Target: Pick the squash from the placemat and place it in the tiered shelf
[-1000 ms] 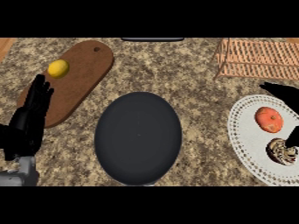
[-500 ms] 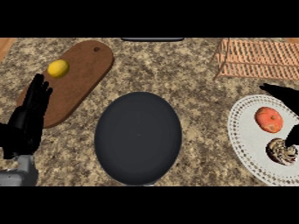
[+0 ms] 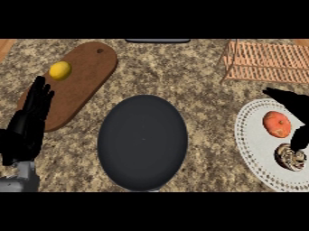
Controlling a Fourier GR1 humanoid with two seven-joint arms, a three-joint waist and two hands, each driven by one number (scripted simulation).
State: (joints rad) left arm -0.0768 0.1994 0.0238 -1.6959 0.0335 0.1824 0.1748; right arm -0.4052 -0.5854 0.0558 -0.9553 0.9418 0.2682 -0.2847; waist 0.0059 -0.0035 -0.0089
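Observation:
The orange squash [image 3: 276, 124] lies on the white round placemat [image 3: 250, 144] at the right. My right hand [image 3: 305, 109] comes in from the right edge and is open. Its fingers stretch out just above and right of the squash, its thumb [image 3: 301, 138] hangs beside the squash's lower right, and nothing is held. The wooden slatted tiered shelf [image 3: 274, 62] stands at the back right, beyond the placemat. At the left edge my left hand [image 3: 30, 122] rests open with its fingers up.
A brown speckled round item [image 3: 292, 158] shares the placemat, partly under the thumb. A large black plate [image 3: 142, 142] fills the centre. A wooden cutting board [image 3: 84, 76] with a lemon [image 3: 60, 70] lies at the back left. A dark object [image 3: 157, 40] sits at the back edge.
My right hand has edged slightly leftward toward the squash. The squash and the left hand have not moved.

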